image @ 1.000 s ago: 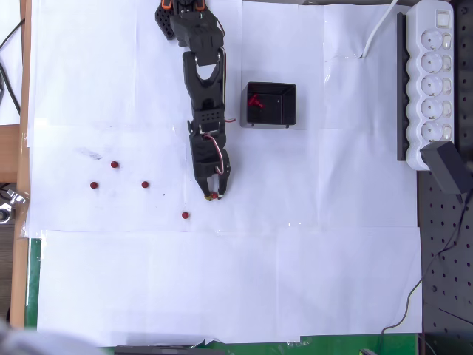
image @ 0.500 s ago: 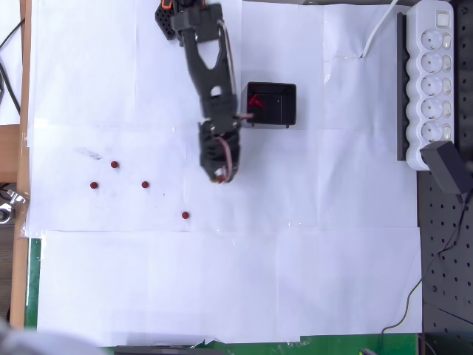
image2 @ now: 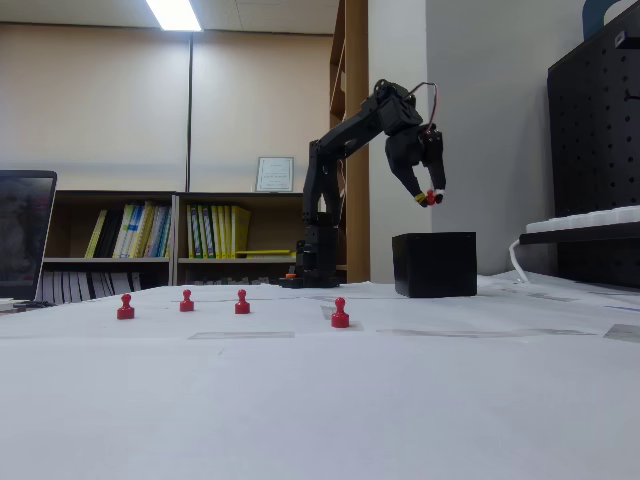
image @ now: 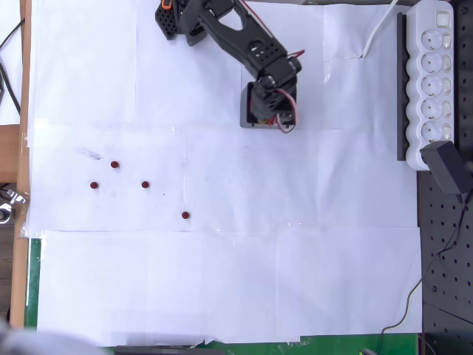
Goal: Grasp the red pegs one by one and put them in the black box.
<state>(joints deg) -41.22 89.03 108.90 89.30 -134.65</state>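
Note:
The black box stands on the white paper right of the arm's base; in the overhead view the arm covers all of it but its left wall. My gripper hangs a short way above the box's open top, shut on a red peg, and in the overhead view the gripper lies over the box. Several red pegs stand apart on the paper to the left: one, another, a third, and the nearest to the box, which is the front right peg in the fixed view.
A white power strip and a black pegboard line the right edge in the overhead view. A wooden table edge borders the paper on the left. The box's inside is hidden.
The gripper rose off the paper with a red peg and swung right and back, from the middle of the sheet to above the black box. The pegs on the paper stayed put.

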